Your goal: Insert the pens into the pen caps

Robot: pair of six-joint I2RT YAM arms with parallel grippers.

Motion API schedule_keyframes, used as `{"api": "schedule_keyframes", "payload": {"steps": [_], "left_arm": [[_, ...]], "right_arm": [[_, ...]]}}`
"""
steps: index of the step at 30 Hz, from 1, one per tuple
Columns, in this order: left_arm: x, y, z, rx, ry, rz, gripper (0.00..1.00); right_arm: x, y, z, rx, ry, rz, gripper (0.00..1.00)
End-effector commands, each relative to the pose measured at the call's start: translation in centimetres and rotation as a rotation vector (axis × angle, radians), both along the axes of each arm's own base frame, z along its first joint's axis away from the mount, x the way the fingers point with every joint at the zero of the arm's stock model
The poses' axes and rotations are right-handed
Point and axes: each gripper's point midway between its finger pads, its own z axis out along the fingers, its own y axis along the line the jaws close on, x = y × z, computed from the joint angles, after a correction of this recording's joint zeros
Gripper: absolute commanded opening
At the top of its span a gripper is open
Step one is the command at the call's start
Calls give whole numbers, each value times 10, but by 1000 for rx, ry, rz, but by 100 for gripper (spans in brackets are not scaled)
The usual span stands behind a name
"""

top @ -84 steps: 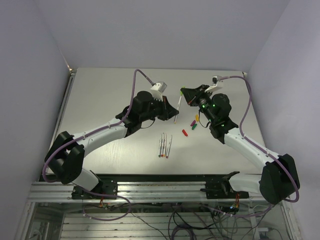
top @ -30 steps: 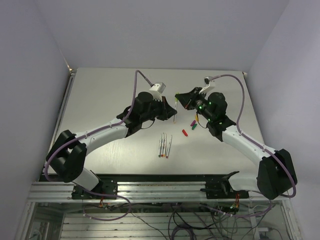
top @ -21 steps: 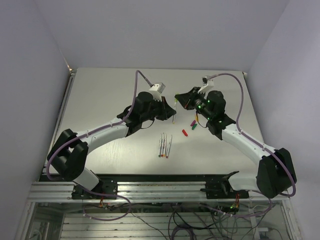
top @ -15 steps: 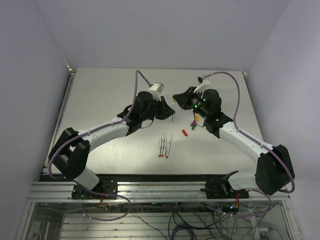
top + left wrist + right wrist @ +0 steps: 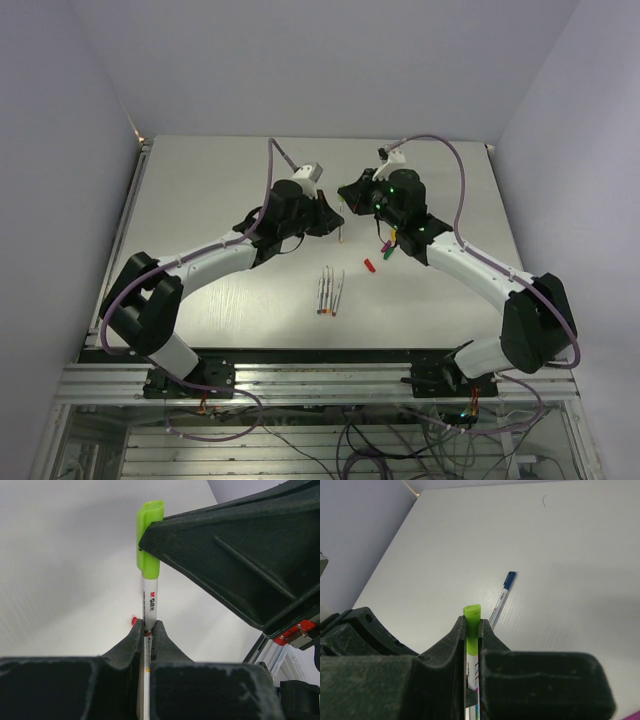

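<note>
Mid-air over the middle of the pale grey worktop (image 5: 200, 200): a slim white-grey marker pen (image 5: 150, 602) meeting a stubby lime-green plastic cap (image 5: 149, 540). Left end effector (image 5: 148, 630) pinched narrow on the pen's barrel. Right end effector (image 5: 471, 630) pinched narrow on the cap from the side, with the cap's mouth over the pen's tip. By the look of it partly seated, not certainly home.

To finish well:
- Push along the barrel's own line, with no sideways lean.
- Hold both grips firm, a thin smooth barrel being likely to slide through the pads.
- Stop at the cap's seat.
- Loosen one side only before lowering the pen.

Waiting on the worktop below:
- A row of similar pens (image 5: 330, 292) toward the near edge.
- A small red cap (image 5: 368, 265) just right of that row.
- A cluster of coloured caps (image 5: 386, 243) a little beyond the red one.
- One blue-capped pen (image 5: 502, 596) lying flat beyond the right end effector's fingers.
</note>
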Motion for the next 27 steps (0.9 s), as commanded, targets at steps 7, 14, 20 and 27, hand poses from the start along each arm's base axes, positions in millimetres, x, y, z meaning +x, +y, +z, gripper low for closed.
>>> {"api": "schedule_keyframes", "payload": {"steps": [7,14,20,27], "left_arm": [[56,19,108,-187,-281,175,7],[47,23,19,-12,-74,172,7],[44,35,-44,143,50,217,7],[59,43,-72,241,102,287,7]], "right_arm": [[-39,5,-88,-211,272,77,0],[4,14,-12,-156,74,0,16],[21,12,55,-88,-78,-62,53],[16,-25,88,-78,-163,-215,57]]}}
